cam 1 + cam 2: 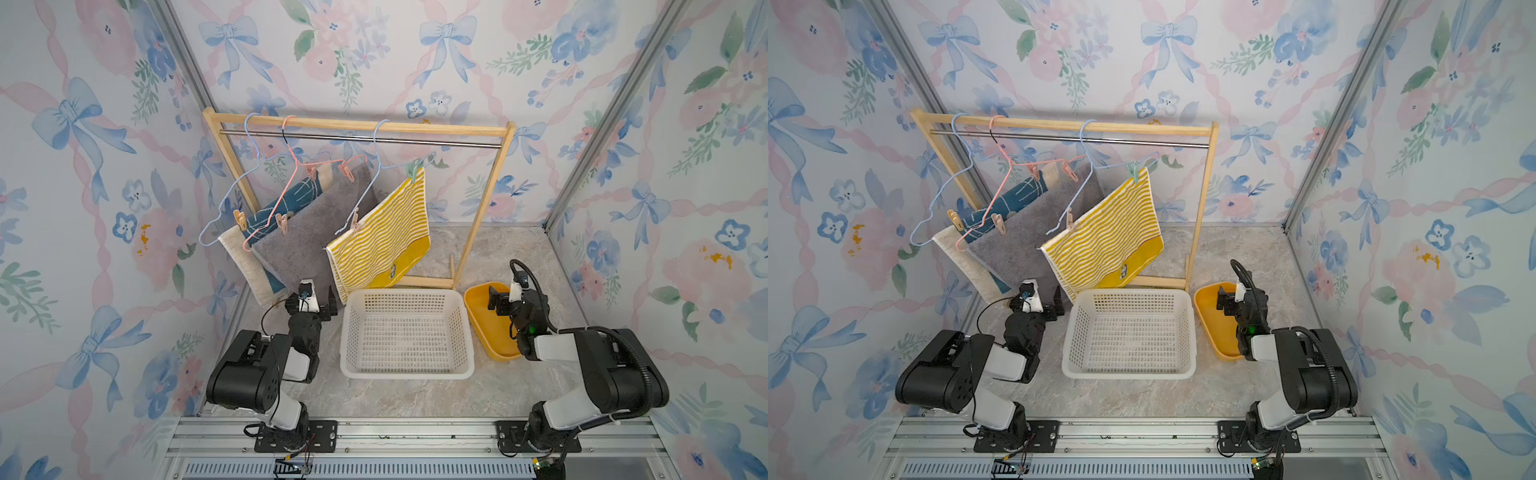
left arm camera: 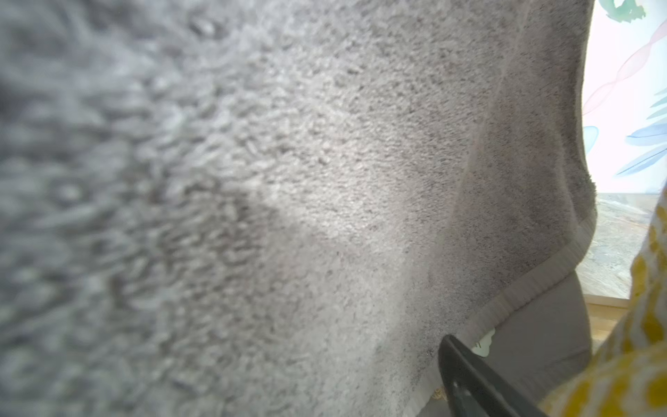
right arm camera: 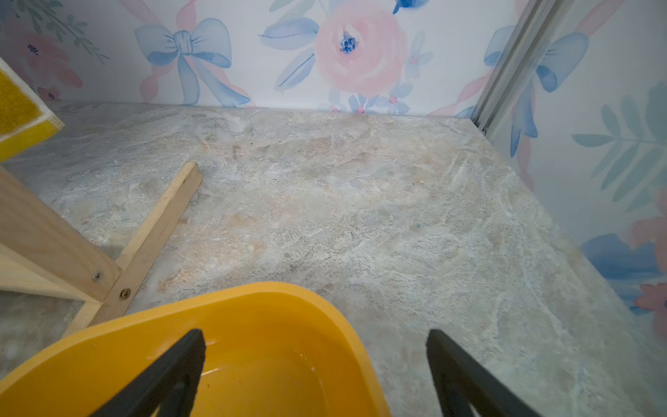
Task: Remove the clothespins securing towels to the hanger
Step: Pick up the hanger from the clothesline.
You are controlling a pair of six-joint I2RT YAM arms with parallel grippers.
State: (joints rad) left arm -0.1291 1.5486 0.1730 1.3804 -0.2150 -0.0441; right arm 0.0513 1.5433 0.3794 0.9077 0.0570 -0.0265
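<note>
Plush grey towel, peach-pink clothespins

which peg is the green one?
The clothespin clipping the top corner of the yellow striped towel. It is light green; every other peg on the hangers is pink or peach.

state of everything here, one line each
grey towel: hanging, pegged
yellow striped towel: hanging, pegged
blue towel: hanging, pegged
clothespins: six, all clipped on
white basket: empty
yellow tray: looks empty
left gripper: open, at grey towel
right gripper: open, over yellow tray
</note>
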